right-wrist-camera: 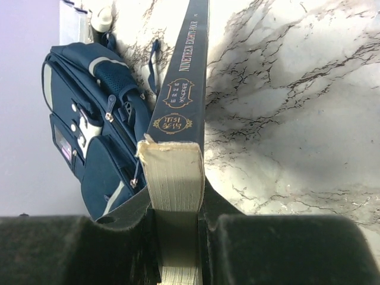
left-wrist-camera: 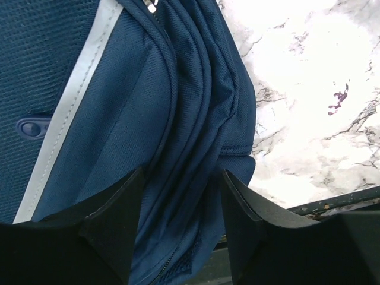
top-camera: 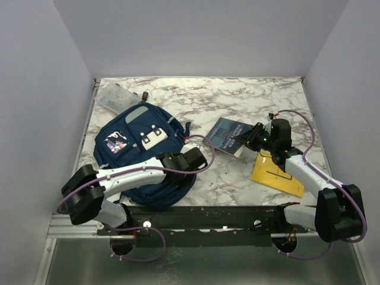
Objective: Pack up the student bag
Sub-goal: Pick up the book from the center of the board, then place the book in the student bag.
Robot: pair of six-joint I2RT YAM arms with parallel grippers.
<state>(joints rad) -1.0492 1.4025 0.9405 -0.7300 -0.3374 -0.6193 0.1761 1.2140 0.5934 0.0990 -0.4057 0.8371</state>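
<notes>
Your student bag [top-camera: 135, 132] lies flat on the left half of the marble tabletop [top-camera: 237, 95], front pocket up. Your left tool [left-wrist-camera: 183, 184] sits released at the bag's near right edge, its fingers straddling folds of navy fabric; whether the pads actually touch the cloth is hard to tell. Your right tool [right-wrist-camera: 175, 225] is clenched on a dark blue book [right-wrist-camera: 184, 89], right of the bag. A yellow pad [top-camera: 274, 173] lies under that arm, and a clear box [top-camera: 116, 95] sits beyond the bag.

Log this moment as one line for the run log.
left gripper: open, over student bag edge | right gripper: shut on book | yellow pad: on table
</notes>
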